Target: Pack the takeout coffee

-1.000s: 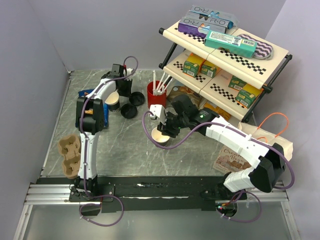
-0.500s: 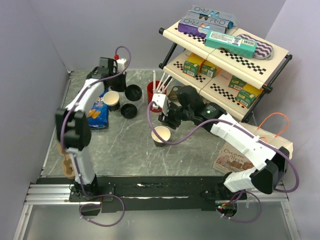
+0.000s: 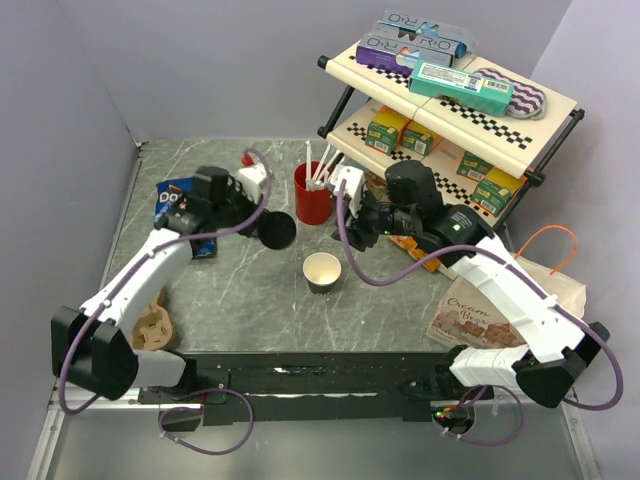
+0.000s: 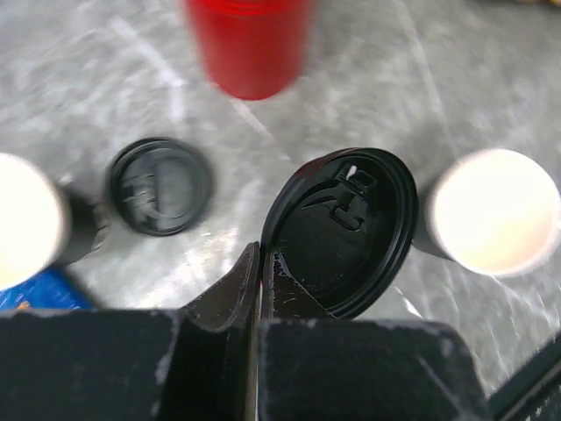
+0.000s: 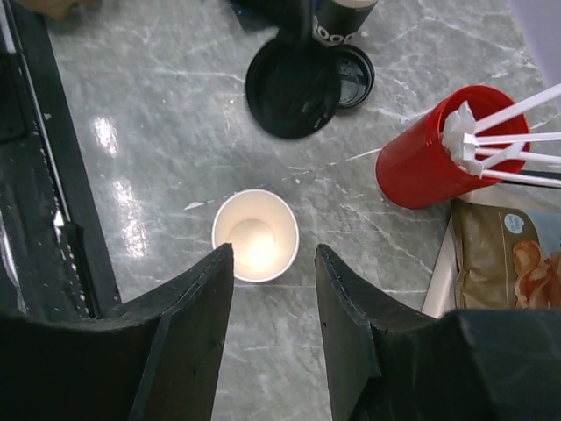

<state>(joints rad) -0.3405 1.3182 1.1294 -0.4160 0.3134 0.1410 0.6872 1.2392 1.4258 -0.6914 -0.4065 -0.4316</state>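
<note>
An open paper cup [image 3: 322, 270] with a cream inside and dark sleeve stands upright mid-table; it also shows in the right wrist view [image 5: 255, 235] and the left wrist view [image 4: 495, 210]. My left gripper [image 3: 258, 218] is shut on the rim of a round black lid [image 3: 278, 231], held above the table left of that cup; the lid shows in the left wrist view [image 4: 342, 232]. My right gripper [image 3: 362, 222] is open and empty, up and right of the cup. A second lid [image 4: 160, 186] lies on the table beside a second open cup [image 4: 26, 219].
A red cup [image 3: 312, 192] with white straws stands behind the paper cup. A brown cup carrier [image 3: 150, 325] lies at the left, partly under my left arm. A blue chips bag [image 3: 175, 195] lies at the back left. A two-tier shelf [image 3: 450, 110] with boxes fills the right.
My left gripper came from the back of the table toward the middle with a black lid in it. My right gripper pulled up from the paper cup.
</note>
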